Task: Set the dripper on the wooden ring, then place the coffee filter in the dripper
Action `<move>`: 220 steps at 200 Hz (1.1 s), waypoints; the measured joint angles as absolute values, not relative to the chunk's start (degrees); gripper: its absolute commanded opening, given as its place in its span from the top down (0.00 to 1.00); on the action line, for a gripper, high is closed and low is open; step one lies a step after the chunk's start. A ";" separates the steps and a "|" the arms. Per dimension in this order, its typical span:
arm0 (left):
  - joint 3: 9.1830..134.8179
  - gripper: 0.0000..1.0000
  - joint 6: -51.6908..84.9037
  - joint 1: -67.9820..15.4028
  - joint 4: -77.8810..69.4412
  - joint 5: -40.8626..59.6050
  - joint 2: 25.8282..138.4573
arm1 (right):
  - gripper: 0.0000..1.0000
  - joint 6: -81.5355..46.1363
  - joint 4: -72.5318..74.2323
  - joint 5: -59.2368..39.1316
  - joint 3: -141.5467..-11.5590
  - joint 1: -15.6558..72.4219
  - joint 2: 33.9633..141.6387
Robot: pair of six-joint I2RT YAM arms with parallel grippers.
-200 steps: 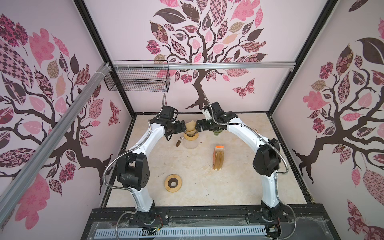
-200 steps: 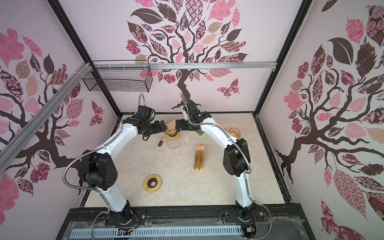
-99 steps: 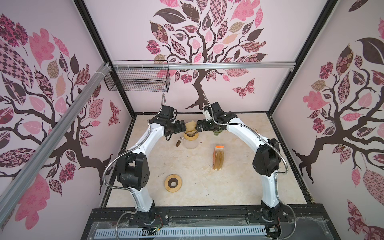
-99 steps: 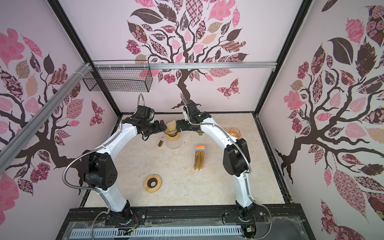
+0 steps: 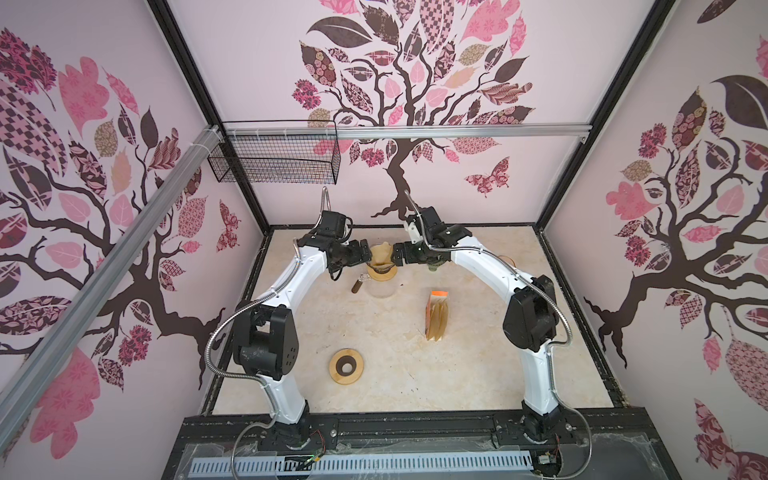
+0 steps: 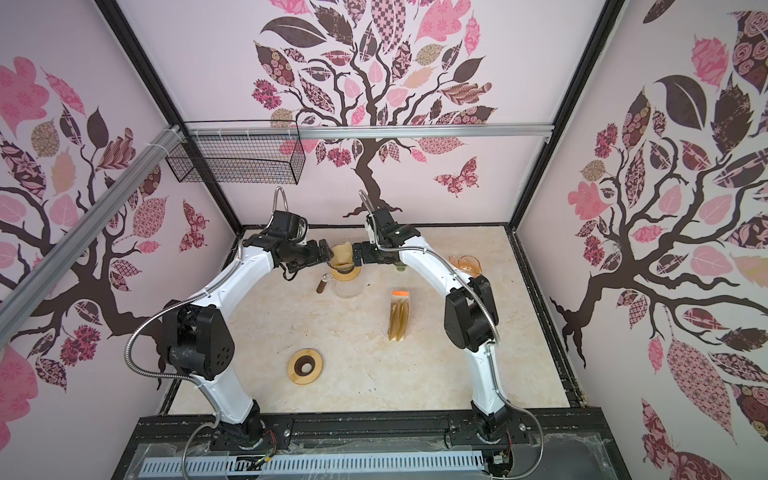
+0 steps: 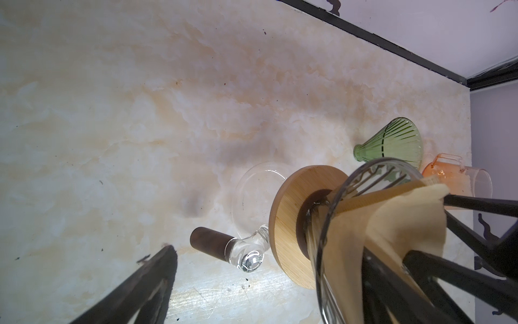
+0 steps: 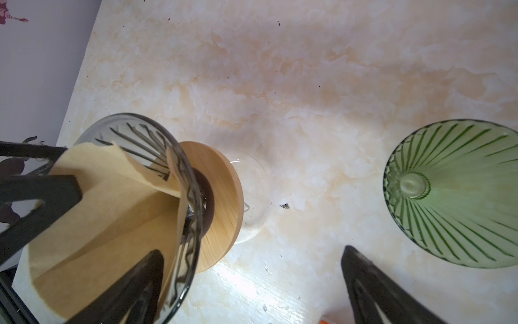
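While both arms reach to the far side of the table (image 5: pixel 395 353), the brown paper coffee filter (image 5: pixel 380 255) (image 6: pixel 343 255) sits inside the clear glass dripper (image 8: pixel 140 137) (image 7: pixel 372 171). The dripper stands in a wooden collar (image 7: pixel 288 210) (image 8: pixel 224 196) on top of a glass pot (image 5: pixel 380 286) (image 6: pixel 347 286) with a dark handle (image 7: pixel 208 242). The filter is open like a cone, and its top edge sticks up past the glass rim.

The left gripper (image 5: pixel 365 259) (image 6: pixel 322 257) is on one side of the dripper, and the right gripper (image 5: pixel 397 257) (image 6: pixel 357 257) is on the other side. Both have their jaws wide apart and hold nothing. One finger of each reaches into the filter, and the other finger is outside, over the table.

A green dripper (image 7: pixel 392 143) (image 8: pixel 454 196) is close by, with an orange glass jug (image 6: pixel 465 264) (image 7: pixel 443 174) just past it. A pack of filters (image 5: pixel 436 313) (image 6: pixel 399 316) and a wooden ring (image 5: pixel 347 367) (image 6: pixel 305 365) lie nearer the front.
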State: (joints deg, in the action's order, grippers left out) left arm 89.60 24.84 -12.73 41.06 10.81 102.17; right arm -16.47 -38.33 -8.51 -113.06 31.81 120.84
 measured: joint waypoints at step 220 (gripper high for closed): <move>88.29 0.03 27.05 -12.51 38.63 12.01 101.08 | 0.00 -17.76 -31.90 -11.18 -108.99 31.03 120.49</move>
State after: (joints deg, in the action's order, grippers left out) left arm 88.29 27.05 -12.51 38.63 12.01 101.08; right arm -17.76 -31.90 -11.18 -108.99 31.03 120.49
